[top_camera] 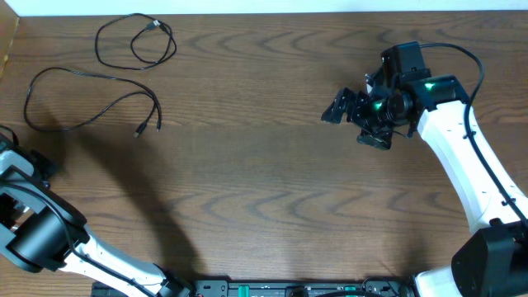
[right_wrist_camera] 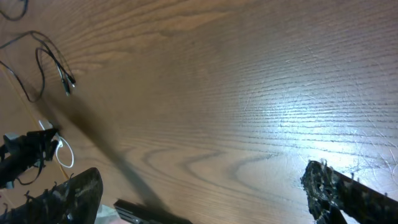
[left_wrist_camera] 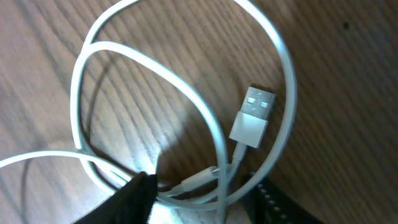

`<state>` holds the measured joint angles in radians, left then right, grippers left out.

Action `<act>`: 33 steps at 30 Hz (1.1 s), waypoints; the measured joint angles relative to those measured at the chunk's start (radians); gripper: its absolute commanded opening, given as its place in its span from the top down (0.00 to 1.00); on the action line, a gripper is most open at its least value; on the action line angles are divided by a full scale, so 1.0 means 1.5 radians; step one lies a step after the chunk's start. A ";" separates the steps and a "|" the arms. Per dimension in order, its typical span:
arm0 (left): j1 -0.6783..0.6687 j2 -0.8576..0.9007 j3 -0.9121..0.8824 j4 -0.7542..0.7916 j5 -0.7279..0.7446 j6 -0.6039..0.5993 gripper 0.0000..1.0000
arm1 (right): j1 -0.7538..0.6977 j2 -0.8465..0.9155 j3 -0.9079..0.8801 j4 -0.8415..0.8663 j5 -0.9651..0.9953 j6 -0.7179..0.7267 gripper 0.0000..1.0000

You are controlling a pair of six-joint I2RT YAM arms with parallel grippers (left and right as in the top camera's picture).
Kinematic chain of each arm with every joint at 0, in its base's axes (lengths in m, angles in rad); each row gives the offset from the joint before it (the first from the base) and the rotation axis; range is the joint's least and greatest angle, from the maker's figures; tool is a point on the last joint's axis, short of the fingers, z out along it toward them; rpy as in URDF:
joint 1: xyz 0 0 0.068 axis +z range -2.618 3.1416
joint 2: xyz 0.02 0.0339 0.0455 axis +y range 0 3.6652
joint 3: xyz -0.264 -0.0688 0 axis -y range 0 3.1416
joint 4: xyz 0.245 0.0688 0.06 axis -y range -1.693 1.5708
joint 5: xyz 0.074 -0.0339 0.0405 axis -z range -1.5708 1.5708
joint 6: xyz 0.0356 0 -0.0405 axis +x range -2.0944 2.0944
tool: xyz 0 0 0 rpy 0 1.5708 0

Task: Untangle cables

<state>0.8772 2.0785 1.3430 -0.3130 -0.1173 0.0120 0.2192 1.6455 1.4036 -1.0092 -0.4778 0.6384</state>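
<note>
the white cable [left_wrist_camera: 290, 87] lies coiled flat on the worktop [left_wrist_camera: 348, 56], right under the left pincer [left_wrist_camera: 202, 193]. its crossed strands run between the two fingers, and the usb plug [left_wrist_camera: 254, 118] points away ahead. the fingers stand apart; whether they pinch the strands i cannot tell. the right pincer [right_wrist_camera: 200, 174] gapes wide, holding nothing, well apart. the two black cables [top_camera: 99, 77] lie on the left pincer's side.
</note>
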 measured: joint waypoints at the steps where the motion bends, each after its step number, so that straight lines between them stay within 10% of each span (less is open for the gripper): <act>1: 0.001 -0.001 -0.001 -0.001 -0.001 -0.005 0.24 | 0.000 0.000 0.000 0.001 0.000 0.000 0.01; 3: 0.003 -0.011 -0.008 -0.001 0.010 -0.010 0.07 | 0.000 0.000 0.000 0.002 0.000 0.000 0.01; 11: 0.005 -0.139 -0.020 0.000 0.148 -0.027 0.04 | 0.000 0.000 0.000 0.002 0.011 0.000 0.01; 17: -0.028 -0.280 -0.020 0.026 0.392 -0.291 0.04 | -0.005 0.000 0.000 -0.013 0.034 -0.055 0.01; 24: -0.332 -0.399 -0.020 -0.141 0.483 -0.325 0.04 | -0.075 0.000 0.000 -0.091 0.042 -0.148 0.01; 33: -0.709 -0.499 -0.021 -0.339 0.352 -0.296 0.03 | -0.136 -0.010 -0.001 -0.236 0.046 -0.250 0.01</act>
<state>-0.1860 1.3304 1.3109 -0.8219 0.4114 -0.4313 0.0158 1.6302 1.4029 -1.3636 -0.4091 0.2638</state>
